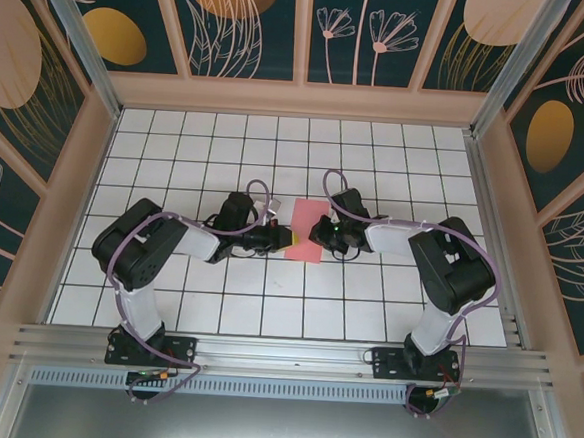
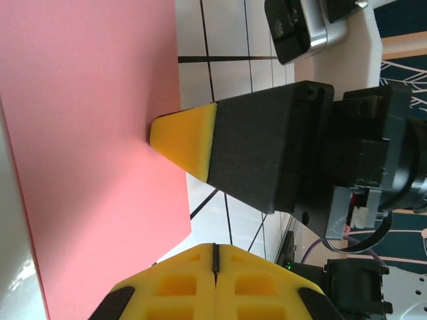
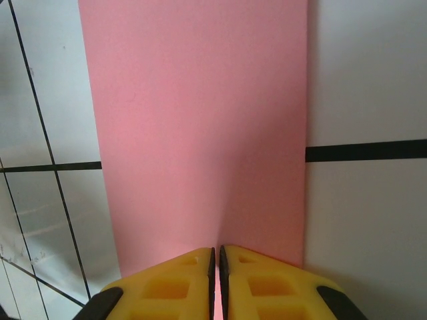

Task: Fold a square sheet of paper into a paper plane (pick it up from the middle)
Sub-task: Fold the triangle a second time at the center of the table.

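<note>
Right gripper (image 3: 217, 252): we see its jaws nearly shut on top of the pink sheet of paper (image 3: 200, 120).
Left gripper (image 2: 215, 250): jaws pressed together; we cannot tell whether they catch any paper.
Sheet of paper: flat on the tiled table (image 3: 367, 80), stretching ahead of the right jaws, between both jaw pairs.

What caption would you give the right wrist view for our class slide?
Right gripper nearly shut on top of a pink paper sheet on the white tiled table.
</note>
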Motion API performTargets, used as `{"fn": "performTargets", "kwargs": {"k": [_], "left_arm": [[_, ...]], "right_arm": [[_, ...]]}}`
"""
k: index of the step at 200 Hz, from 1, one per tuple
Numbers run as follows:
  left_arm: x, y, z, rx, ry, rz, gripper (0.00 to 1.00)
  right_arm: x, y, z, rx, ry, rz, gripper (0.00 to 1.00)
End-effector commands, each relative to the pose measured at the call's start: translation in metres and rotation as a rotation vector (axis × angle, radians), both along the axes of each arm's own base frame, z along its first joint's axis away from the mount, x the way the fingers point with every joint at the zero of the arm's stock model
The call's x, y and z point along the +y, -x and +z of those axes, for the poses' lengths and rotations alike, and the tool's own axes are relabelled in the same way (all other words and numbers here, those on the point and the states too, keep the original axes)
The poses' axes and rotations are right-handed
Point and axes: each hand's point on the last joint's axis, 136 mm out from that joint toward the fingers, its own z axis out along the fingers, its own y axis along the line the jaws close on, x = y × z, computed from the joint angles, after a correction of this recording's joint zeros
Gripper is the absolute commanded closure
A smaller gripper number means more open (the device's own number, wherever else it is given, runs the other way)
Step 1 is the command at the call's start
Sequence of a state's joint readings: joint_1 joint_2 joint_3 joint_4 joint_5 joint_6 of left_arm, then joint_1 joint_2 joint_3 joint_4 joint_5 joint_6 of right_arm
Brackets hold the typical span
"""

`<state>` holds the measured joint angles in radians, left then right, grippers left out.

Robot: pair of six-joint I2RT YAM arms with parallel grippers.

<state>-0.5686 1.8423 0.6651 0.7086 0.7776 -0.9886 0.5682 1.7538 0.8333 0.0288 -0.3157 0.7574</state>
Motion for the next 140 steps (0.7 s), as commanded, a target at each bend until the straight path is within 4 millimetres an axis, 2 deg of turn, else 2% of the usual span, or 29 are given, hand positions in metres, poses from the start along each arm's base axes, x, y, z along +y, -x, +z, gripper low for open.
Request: {"fn": "performTargets", "kwargs": {"k": [1,35,66,68,89,101,122,140], "left_arm": [[-0.004,-0.010,0.003,-0.038,0.011,0.002,0.99],[0.009,-0.014,-0.007,-0.055,-0.102,0.056,0.96],[0.029,-0.011,-0.012,-0.065,-0.219,0.116,0.82],[0.030,-0.012,-0.005,-0.079,-0.214,0.122,0.81],[0.046,-0.014,-0.001,-0.099,-0.283,0.178,0.70],[0.056,-0.019,0.002,-0.104,-0.315,0.216,0.63],[0.081,-0.030,0.003,-0.098,-0.376,0.306,0.50],[0.108,-0.040,0.002,-0.082,-0.419,0.393,0.39]], "right_arm": [[0.000,-0.001,0.009,-0.003,0.003,0.018,0.86],[-0.002,-0.002,0.009,-0.012,0.027,0.022,0.84],[-0.001,-0.005,0.028,-0.090,0.068,0.053,0.80],[0.000,-0.005,0.029,-0.098,0.075,0.057,0.80],[0.004,-0.002,0.047,-0.186,0.183,0.095,0.68],[0.006,0.001,0.052,-0.223,0.270,0.115,0.58],[0.008,0.009,0.050,-0.239,0.417,0.138,0.44],[0.009,0.013,0.039,-0.219,0.502,0.147,0.37]]}}
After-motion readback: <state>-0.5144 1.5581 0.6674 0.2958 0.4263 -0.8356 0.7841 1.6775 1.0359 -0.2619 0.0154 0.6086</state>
